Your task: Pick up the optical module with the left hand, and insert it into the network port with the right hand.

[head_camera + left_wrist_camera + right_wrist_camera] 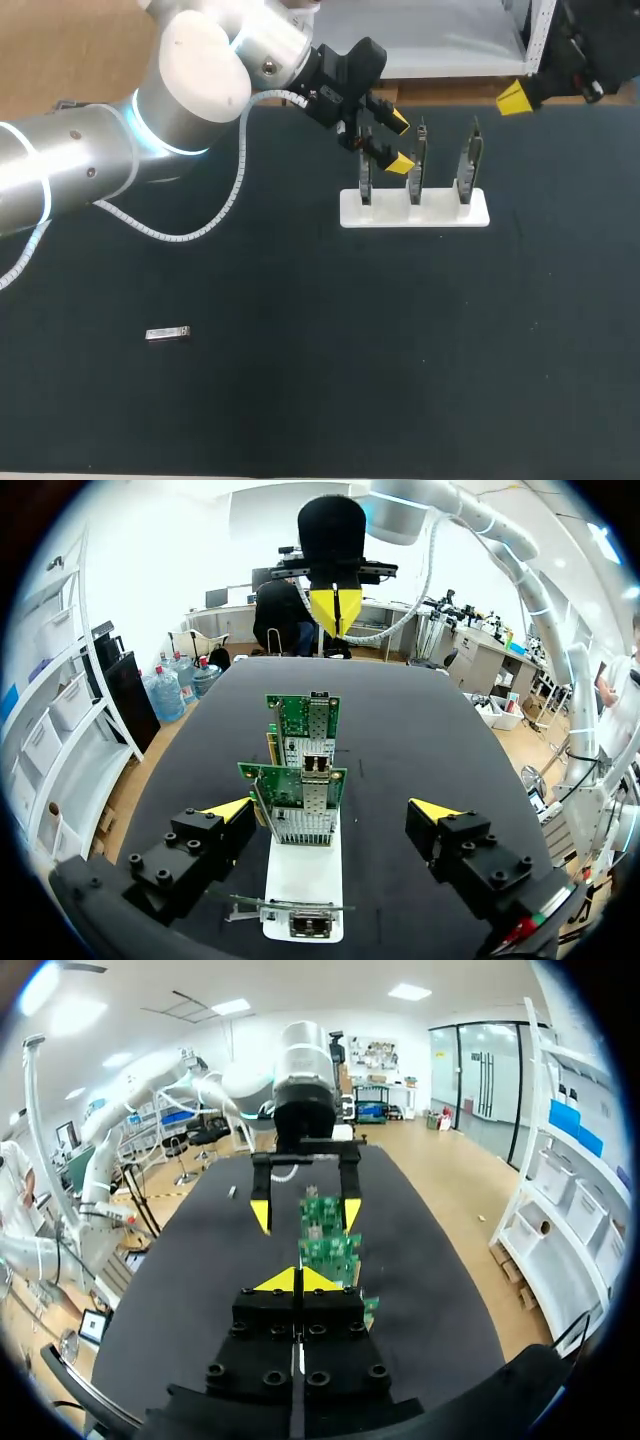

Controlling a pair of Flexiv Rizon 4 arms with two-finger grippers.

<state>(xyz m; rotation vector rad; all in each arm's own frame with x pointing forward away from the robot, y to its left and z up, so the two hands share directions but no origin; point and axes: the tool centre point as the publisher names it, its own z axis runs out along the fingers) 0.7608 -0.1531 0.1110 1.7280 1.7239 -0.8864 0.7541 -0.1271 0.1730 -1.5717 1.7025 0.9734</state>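
The optical module (168, 334), a small silver bar, lies on the black table at the near left, far from both grippers. My left gripper (398, 143) hangs open over the left end of the white stand (415, 212), which carries three upright green network cards (417, 165). In the left wrist view the open gripper (332, 810) holds nothing, and the cards (295, 798) stand in a row on the stand (305, 875) below and ahead of it. My right gripper (514, 97) is shut and empty at the table's far right edge. Its own view shows it (298, 1280) facing the cards (325, 1240) and the left gripper (305, 1215).
The black table (350, 350) carries only the stand and the module. My left arm (90, 165), with its white coiled cable, crosses the far left of the table. My right gripper (335, 605) appears beyond the far end of the card row.
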